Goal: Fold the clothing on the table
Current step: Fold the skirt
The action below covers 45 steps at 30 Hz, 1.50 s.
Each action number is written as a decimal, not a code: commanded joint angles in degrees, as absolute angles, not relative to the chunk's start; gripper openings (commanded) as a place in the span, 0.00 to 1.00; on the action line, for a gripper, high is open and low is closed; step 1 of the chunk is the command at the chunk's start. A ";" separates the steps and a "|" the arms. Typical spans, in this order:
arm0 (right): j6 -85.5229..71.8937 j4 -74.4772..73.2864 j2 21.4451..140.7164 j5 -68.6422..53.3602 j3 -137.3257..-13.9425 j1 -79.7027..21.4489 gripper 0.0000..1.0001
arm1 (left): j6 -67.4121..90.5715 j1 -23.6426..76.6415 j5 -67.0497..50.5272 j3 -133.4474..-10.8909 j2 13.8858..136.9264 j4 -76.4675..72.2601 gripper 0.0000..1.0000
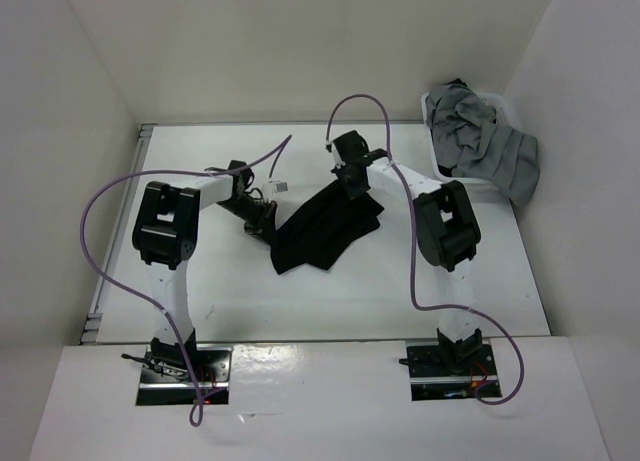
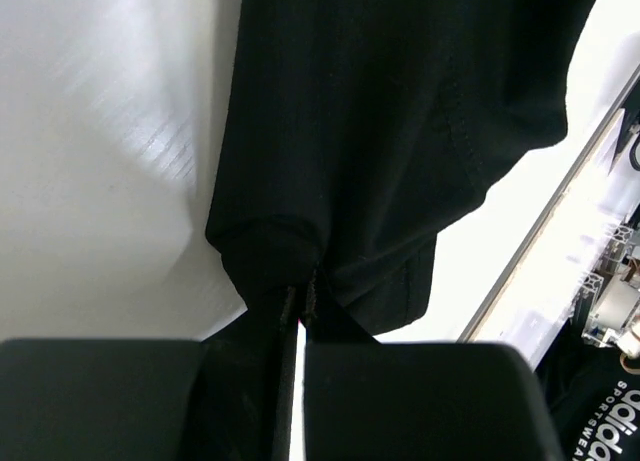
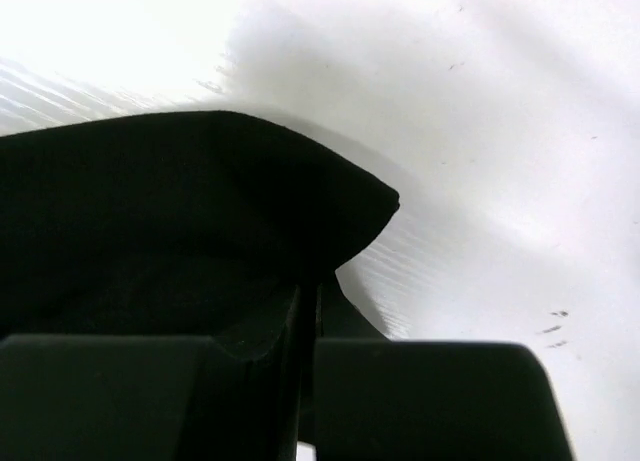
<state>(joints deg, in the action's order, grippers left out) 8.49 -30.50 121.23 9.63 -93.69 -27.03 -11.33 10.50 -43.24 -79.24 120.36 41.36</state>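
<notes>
Left gripper clamped on clothing, left edge. Right gripper clamped on far right corner. Clothing spans between both above table.

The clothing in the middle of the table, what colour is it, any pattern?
The clothing is plain black, no pattern; top external view shows it best.
</notes>
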 commanded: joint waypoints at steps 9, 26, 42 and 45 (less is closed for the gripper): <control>8.09 -38.93 114.70 12.47 -101.25 -36.99 0.00 | -8.71 10.37 -36.84 -78.23 119.36 38.06 0.00; 5.28 -47.29 112.59 9.77 -105.89 -42.97 0.00 | 0.18 6.42 -18.90 -75.85 114.70 31.82 0.00; -0.70 -48.78 118.55 5.62 -114.34 -47.28 0.00 | -0.35 6.42 -22.24 -75.85 115.84 32.87 0.00; -2.72 -48.26 120.66 3.00 -116.27 -47.29 0.00 | -0.35 6.42 -22.85 -75.85 115.84 32.87 0.00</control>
